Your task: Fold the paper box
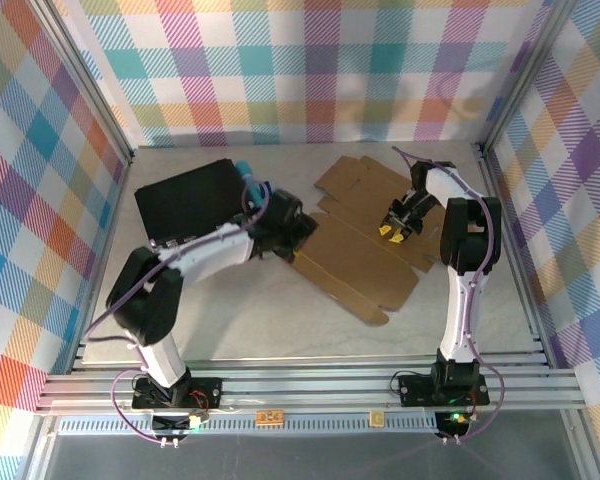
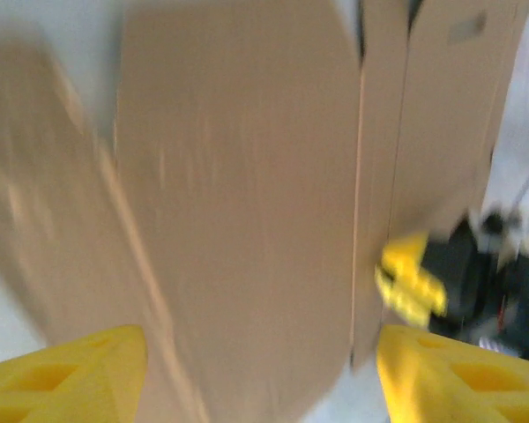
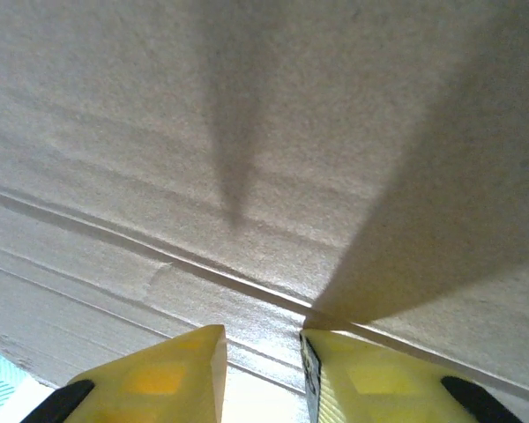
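The paper box [image 1: 360,245] lies unfolded and flat on the table, brown with creases and flaps. My left gripper [image 1: 295,228] hovers at its left edge. In the left wrist view its yellow fingers [image 2: 79,374] stand wide apart, open, over the blurred cardboard [image 2: 247,194], with nothing between them. My right gripper [image 1: 398,222] is down on the box's right part beside a flap. Seen from the right wrist, its fingertips [image 3: 172,374] sit a small gap apart, right against the creased cardboard [image 3: 247,176], and a shaded panel [image 3: 450,220] ends at the right fingertip.
A black rectangular case [image 1: 185,200] lies at the back left, just behind the left arm. Checkered walls and metal frame posts close in the table on three sides. Bare table [image 1: 280,320] lies in front of the box.
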